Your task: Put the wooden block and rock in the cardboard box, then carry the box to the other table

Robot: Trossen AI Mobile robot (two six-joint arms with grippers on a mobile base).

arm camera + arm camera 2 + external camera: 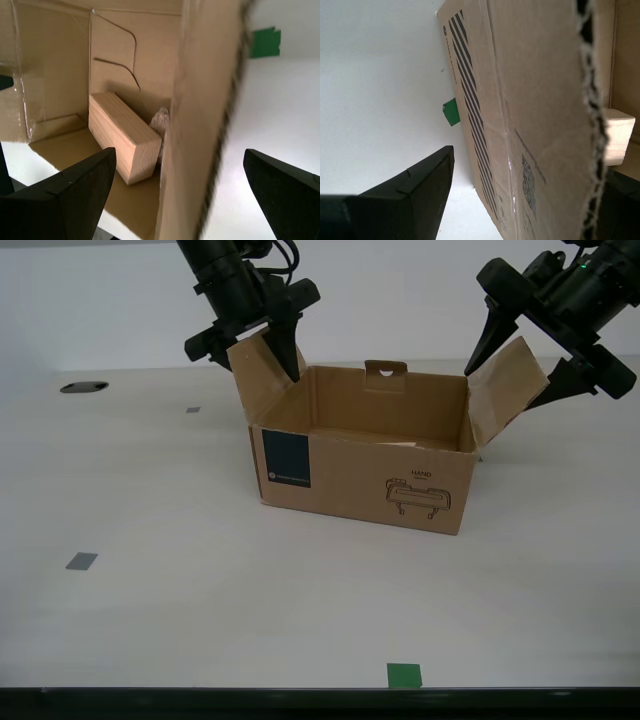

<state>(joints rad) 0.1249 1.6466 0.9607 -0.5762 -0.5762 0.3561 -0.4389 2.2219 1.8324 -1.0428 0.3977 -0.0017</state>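
We see the cardboard box (pixel 365 475) standing on the pale table (pixel 200 620), and inside it the wooden block (pixel 122 137) lies with the rock (pixel 160 120) touching it. Our first gripper (pixel 180 185) and our second gripper (pixel 520 195) each straddle a side flap, jaws wide.

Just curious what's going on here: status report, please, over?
My first gripper open, astride a flap of the cardboard box; my second gripper likewise. Wooden block and rock inside. Nothing seen in the way.
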